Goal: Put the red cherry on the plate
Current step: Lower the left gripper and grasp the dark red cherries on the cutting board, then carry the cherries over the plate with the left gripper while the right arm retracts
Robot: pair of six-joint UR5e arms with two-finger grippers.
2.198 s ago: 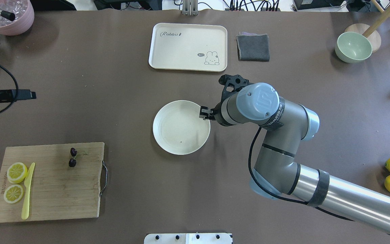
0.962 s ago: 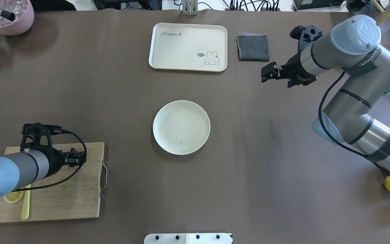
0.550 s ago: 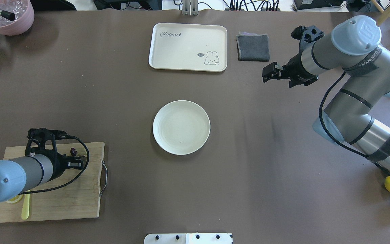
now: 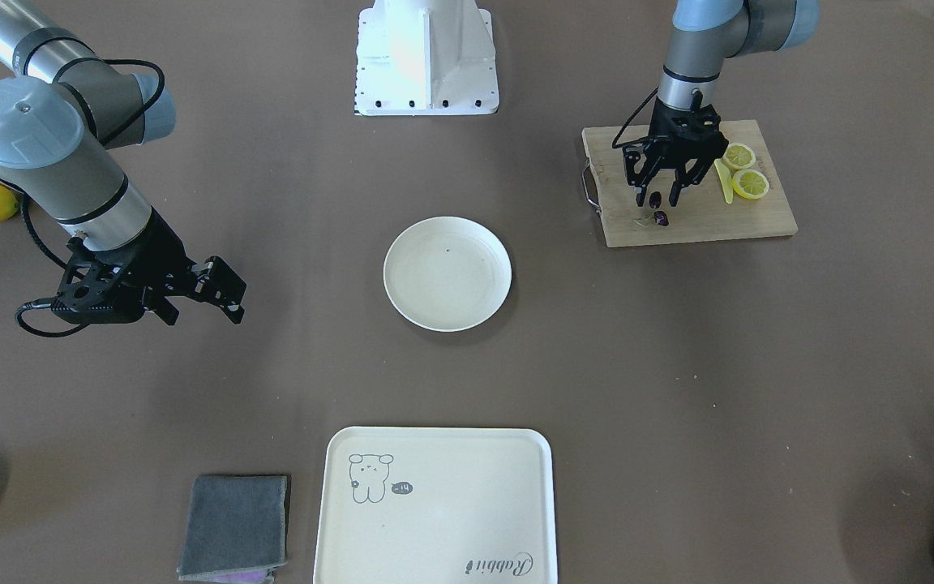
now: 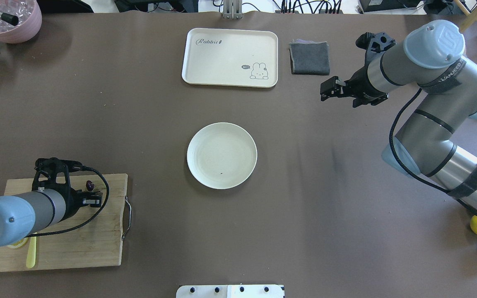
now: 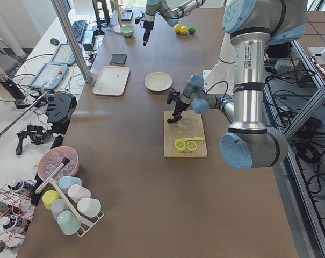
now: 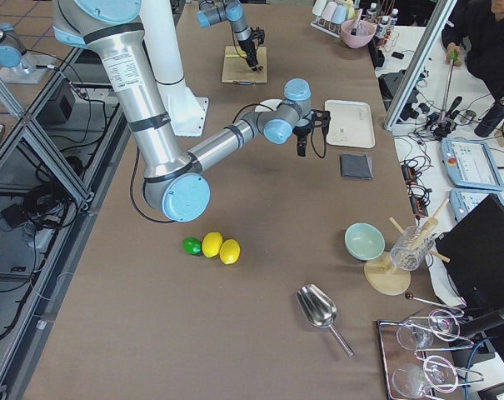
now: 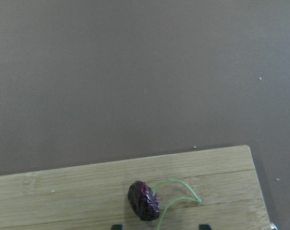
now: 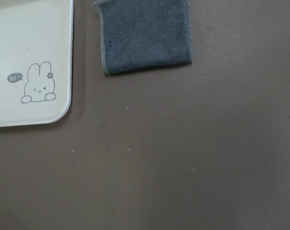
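Front-facing: red cherry (image 4: 661,217) beneath left end effector (image 4: 657,200)

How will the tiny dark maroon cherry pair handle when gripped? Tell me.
The tiny dark maroon cherry pair looks round, so it probably rolls if nudged. Its thin green stem curls loosely, likely floppy, so the second cherry may dangle.

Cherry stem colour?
Pale green, on the cherry; best in the left wrist view.

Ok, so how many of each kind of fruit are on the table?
cherries: 2
lemon slices: 2
whole lemons: 2
lime: 1
Total: 7
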